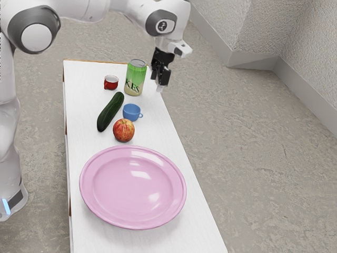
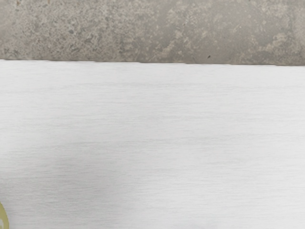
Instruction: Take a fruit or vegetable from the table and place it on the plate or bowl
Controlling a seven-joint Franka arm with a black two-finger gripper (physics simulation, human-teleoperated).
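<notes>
A red-and-yellow apple point(image 1: 124, 130) rests on the white table point(image 1: 84, 105), just beyond the rim of a large pink plate point(image 1: 92, 174). A dark green cucumber point(image 1: 110, 111) lies slantwise behind the apple. The plate holds nothing. My black gripper point(image 1: 160, 83) hovers above the table's edge on the exterior view's right, beside a green can point(image 1: 136, 77). It is open, with nothing between its fingers. The apple and cucumber lie well away from it, toward the exterior view's lower left.
A small blue cup point(image 1: 131, 112) stands right of the cucumber, just behind the apple. A red cup point(image 1: 111, 82) sits behind the cucumber. In the wrist view bare tabletop point(image 2: 152, 143) lies below my hand, with the floor point(image 2: 152, 28) past its edge and a sliver of the can point(image 2: 2, 217).
</notes>
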